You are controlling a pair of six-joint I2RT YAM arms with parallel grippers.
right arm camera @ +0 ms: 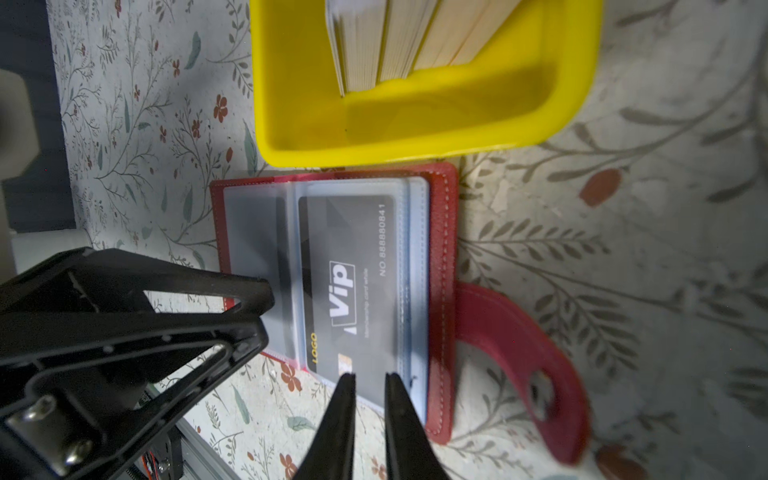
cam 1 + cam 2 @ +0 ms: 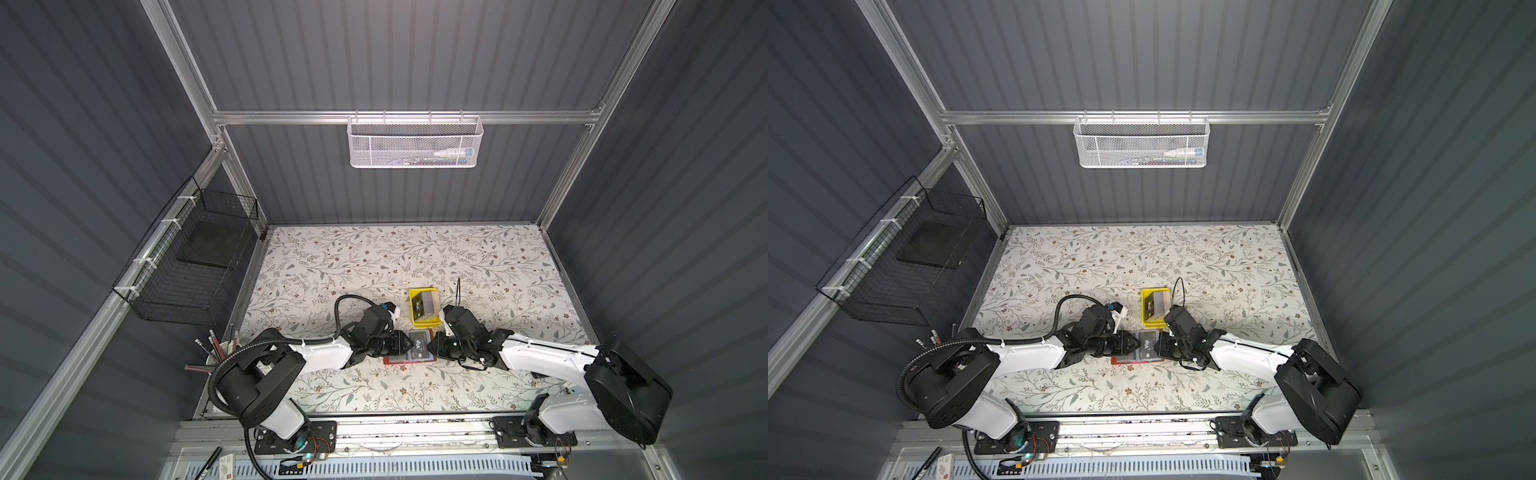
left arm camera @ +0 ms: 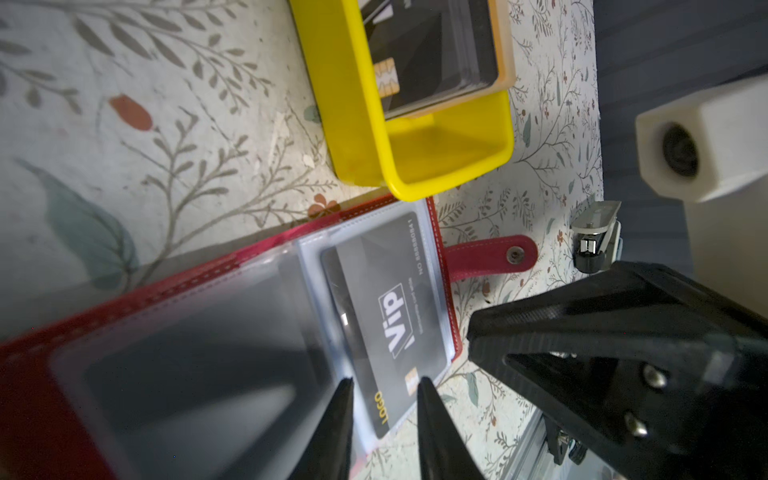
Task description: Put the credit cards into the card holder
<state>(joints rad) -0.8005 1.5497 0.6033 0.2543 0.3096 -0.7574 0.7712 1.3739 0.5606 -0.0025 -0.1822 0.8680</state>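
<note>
You had the card holder (image 1: pixel 442 249) lying open on the floral table (image 2: pixel 374 257), in front of the arm bases, and everything here is placed from it. Your left gripper (image 3: pixel 384 384) hung over the holder's left page with its jaws a little apart, tips just beside the black VIP card (image 1: pixel 345 270). That card lay under a clear pocket on the holder's right page. Your right gripper (image 1: pixel 370 376) sat at the holder's right rim, jaws narrowly parted; whether they nipped the pocket's edge could not be told. The snap strap (image 1: pixel 519 353) stuck out flat from the holder's right side. Just beyond the holder's far edge stood the yellow tray (image 1: pixel 291 83), with the remaining cards (image 1: pixel 395 41) stacked on edge inside it. Far beyond the holder, a white mesh basket (image 2: pixel 415 141) hung on the back wall.
</note>
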